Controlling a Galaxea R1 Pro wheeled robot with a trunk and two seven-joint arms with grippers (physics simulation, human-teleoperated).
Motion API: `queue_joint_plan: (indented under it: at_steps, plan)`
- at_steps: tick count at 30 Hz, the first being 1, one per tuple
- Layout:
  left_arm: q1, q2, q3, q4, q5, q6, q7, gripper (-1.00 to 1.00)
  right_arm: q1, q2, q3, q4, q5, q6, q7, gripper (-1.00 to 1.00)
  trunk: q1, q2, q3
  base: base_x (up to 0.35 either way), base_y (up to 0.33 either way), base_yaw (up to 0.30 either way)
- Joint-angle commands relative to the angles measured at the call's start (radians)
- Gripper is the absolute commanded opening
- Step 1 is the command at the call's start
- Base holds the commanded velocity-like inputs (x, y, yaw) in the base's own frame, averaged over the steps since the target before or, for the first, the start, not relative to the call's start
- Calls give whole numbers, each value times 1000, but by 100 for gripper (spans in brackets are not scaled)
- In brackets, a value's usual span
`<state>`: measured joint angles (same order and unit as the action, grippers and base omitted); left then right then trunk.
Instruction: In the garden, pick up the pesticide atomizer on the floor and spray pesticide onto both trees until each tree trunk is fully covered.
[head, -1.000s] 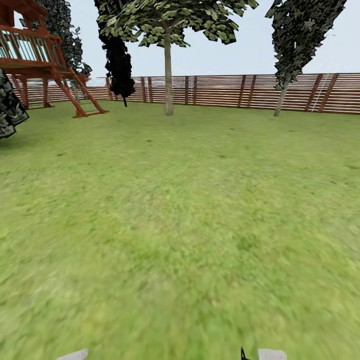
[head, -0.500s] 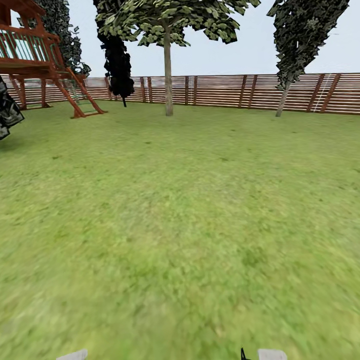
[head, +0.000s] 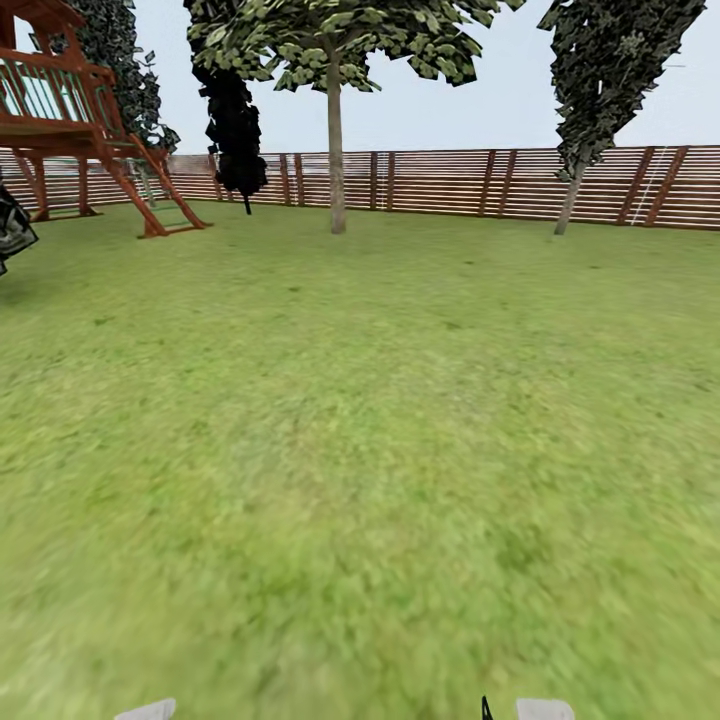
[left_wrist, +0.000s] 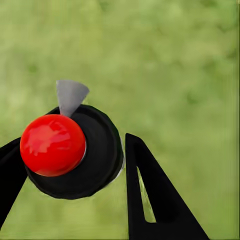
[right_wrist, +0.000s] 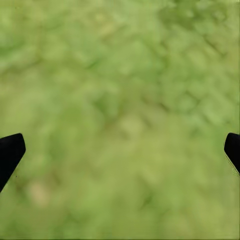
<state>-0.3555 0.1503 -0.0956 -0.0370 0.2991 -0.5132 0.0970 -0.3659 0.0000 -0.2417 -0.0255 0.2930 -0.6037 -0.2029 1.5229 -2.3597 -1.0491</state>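
Overhead, left fingers (left_wrist: 70, 190) clamp the atomizer (left_wrist: 75, 150); right fingers (right_wrist: 120, 150) spread over lawn (right_wrist: 125, 75).

place: fenced back garden | wide green grass lawn (head: 360, 450) | brown horizontal-slat wooden fence (head: 450, 182) along the far edge | red-brown wooden play tower with ladder (head: 85, 120) | leafy pale-trunked tree (head: 336, 150)

No legible text or labels

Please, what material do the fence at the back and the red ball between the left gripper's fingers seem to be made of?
The fence looks like brown wood: horizontal slats on darker posts, matt. The red ball looks like glossy plastic, judging by its bright highlights; metal or glass cannot be excluded. It sits on a black round body held in the left gripper.
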Motion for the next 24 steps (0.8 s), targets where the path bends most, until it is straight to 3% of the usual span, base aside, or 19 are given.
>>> queue_joint_plan:
  at_steps: [1,24]
  plan:
    - [0,0,-9,0,4,-2,6,-100,-1,0,-5,1,11,-2,-6,100,0,0,-1,340,0,0]
    - [0,-1,-9,0,5,-4,6,-100,-1,0,-5,1,11,-2,-6,100,0,0,-1,340,0,0]
